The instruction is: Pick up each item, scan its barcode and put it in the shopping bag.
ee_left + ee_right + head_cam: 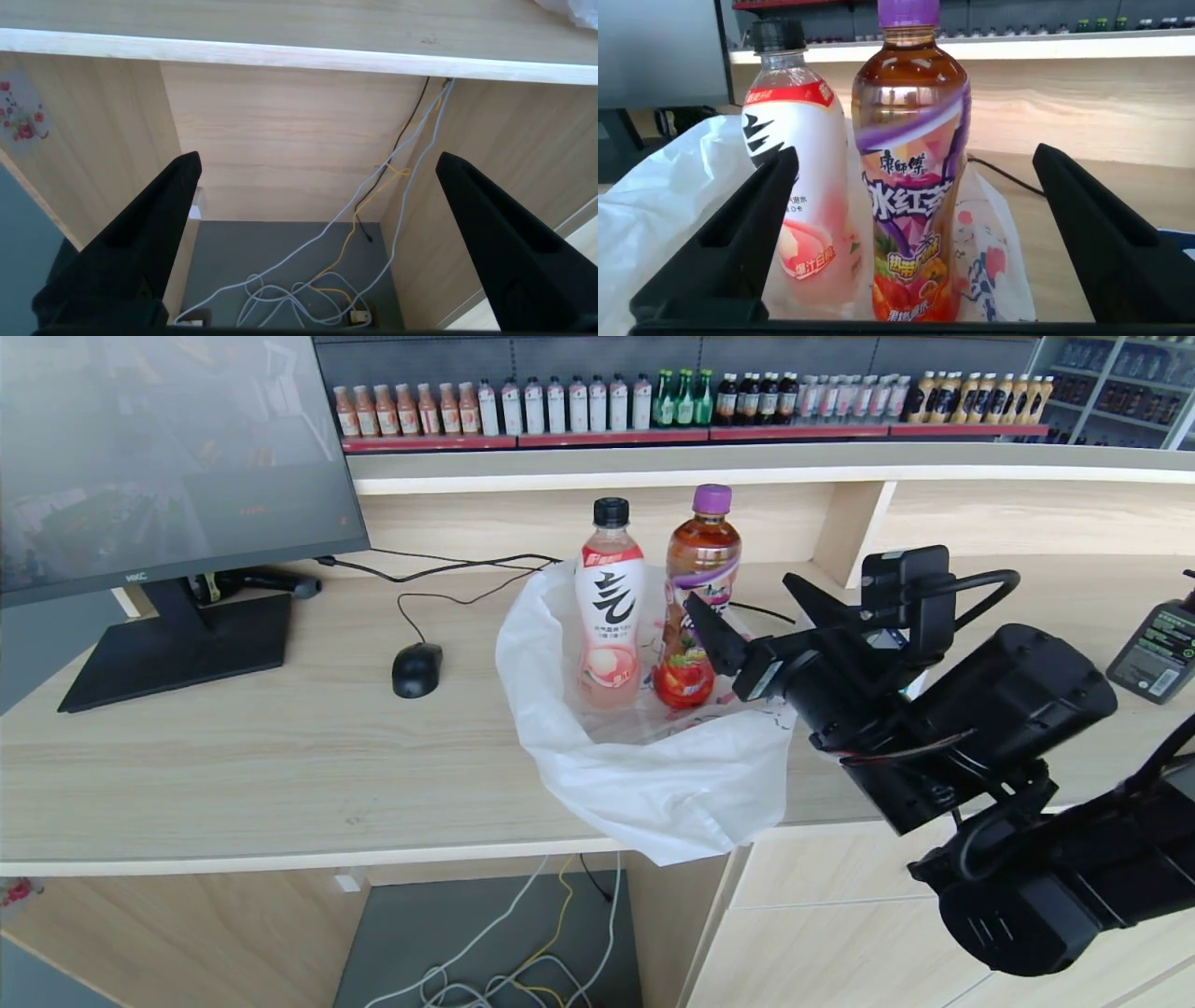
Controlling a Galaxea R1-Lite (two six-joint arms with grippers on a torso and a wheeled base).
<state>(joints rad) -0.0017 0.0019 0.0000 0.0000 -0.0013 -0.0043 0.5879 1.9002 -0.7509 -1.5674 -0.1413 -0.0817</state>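
In the white shopping bag [653, 784] on the counter [280, 756] I see the pink bottle [610, 607], black cap, upright; amber tea bottle [702, 588], purple cap, at its 3 o'clock. right claw [739, 593] open, empty, just beside it. Left wrist view: left claw [313, 168] open, cables [280, 301] below.

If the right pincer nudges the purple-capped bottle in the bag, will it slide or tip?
The purple-capped bottle looks full, tall and narrow, so a high push would probably tip it. It stands on the crumpled shopping bag, likely uneven footing. The pink bottle stands close beside it and may get knocked too.
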